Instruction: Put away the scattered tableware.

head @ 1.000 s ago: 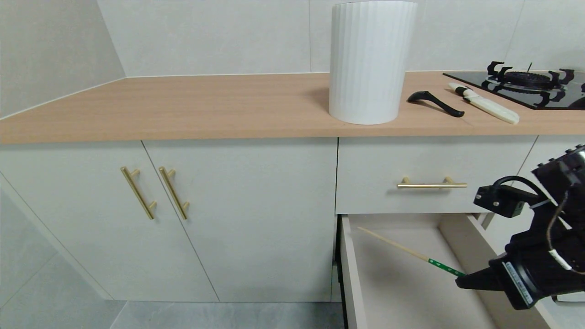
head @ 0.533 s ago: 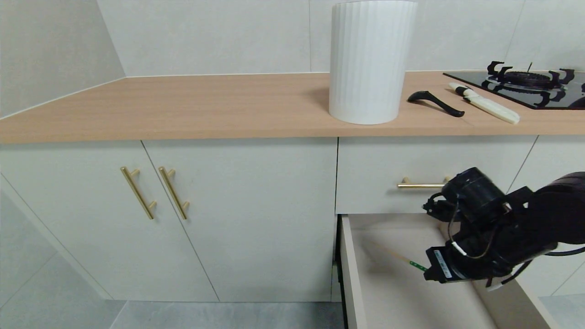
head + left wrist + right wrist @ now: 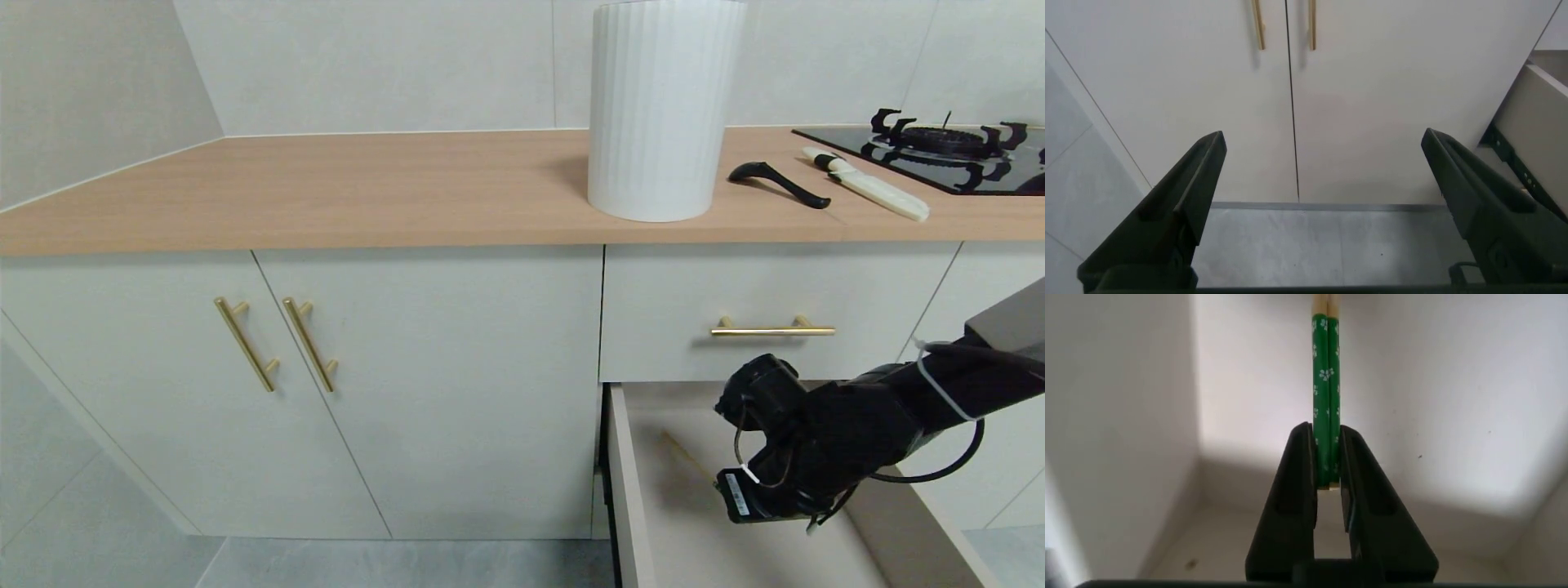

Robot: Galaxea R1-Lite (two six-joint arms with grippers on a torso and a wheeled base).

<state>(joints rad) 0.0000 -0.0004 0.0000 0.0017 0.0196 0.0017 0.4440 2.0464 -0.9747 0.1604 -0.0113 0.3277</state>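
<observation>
A white label [image 3: 735,493] on the right hand [image 3: 1327,453] is too small to read; the chopsticks [image 3: 1326,367] bear white flowers on green. On the surface [image 3: 367,188] are a white ribbed bin [image 3: 657,114], a black tool [image 3: 775,184], a white knife [image 3: 865,184] and a hob [image 3: 939,151], all above the open drawer [image 3: 627,490]. The right hand, inside the drawer, is clamped on the chopsticks' green ends, the wooden tips pointing toward the drawer's back. The left hand [image 3: 1323,137] gapes wide, holding nothing, before the cupboard doors [image 3: 1290,82].

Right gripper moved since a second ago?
Yes. The right gripper, shut on the chopsticks, has moved left, toward the left wall of the drawer.
</observation>
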